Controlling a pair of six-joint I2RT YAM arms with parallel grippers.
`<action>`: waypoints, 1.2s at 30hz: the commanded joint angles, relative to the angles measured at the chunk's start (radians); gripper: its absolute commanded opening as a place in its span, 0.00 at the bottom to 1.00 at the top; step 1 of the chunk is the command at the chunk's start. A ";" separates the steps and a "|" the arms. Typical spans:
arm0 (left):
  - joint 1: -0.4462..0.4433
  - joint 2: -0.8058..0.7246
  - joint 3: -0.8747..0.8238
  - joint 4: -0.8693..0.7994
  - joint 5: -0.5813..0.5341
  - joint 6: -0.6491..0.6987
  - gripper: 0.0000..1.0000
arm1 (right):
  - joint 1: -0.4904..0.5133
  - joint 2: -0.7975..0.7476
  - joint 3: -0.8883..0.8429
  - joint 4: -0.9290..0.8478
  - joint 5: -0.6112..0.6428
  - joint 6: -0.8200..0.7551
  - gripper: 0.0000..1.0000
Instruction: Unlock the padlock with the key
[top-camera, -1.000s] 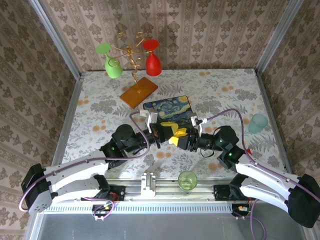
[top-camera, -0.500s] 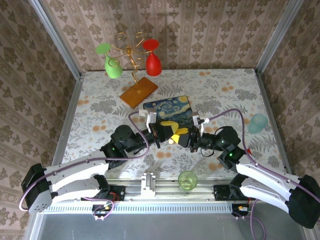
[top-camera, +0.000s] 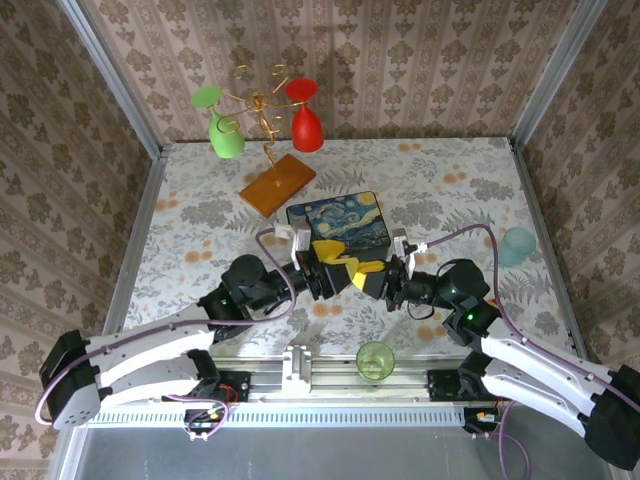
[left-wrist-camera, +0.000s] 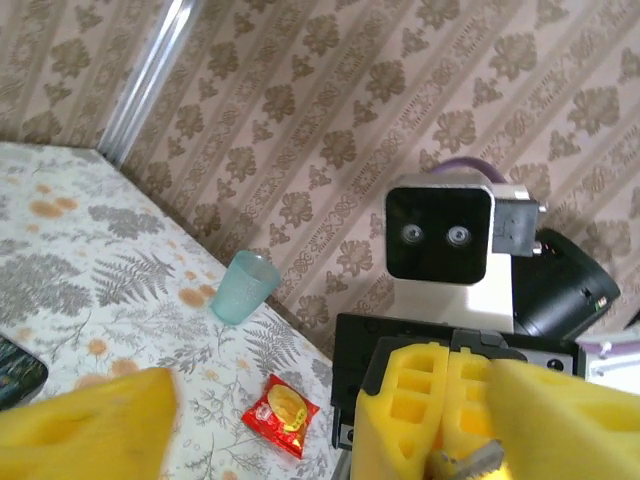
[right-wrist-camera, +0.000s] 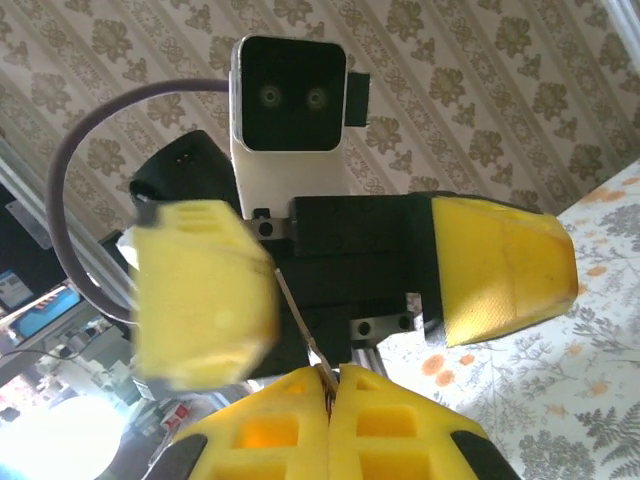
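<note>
A thin silvery metal sliver (right-wrist-camera: 300, 328), which I take for the key, sticks out of the right gripper (right-wrist-camera: 330, 395). Its yellow foam pads are pressed together on it at bottom centre of the right wrist view. Where the tiny brass padlock sits I cannot tell. The left gripper (top-camera: 330, 258) faces it, fingers spread wide. I'd align slowly, keeping the sliver centred in that gap. Room is tight: the dark starry-night painted box (top-camera: 345, 215) lies just above, and a green translucent cup (top-camera: 375, 360) stands below.
</note>
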 joint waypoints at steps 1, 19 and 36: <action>0.015 -0.089 -0.009 -0.093 -0.131 -0.006 1.00 | 0.002 -0.028 0.025 -0.252 0.082 -0.083 0.00; 0.084 0.201 0.056 -0.516 -0.217 0.014 0.95 | -0.142 0.072 -0.021 -0.697 0.323 -0.010 0.00; 0.148 0.668 0.182 -0.299 -0.090 0.113 0.90 | -0.179 -0.057 -0.105 -0.765 0.355 0.022 0.00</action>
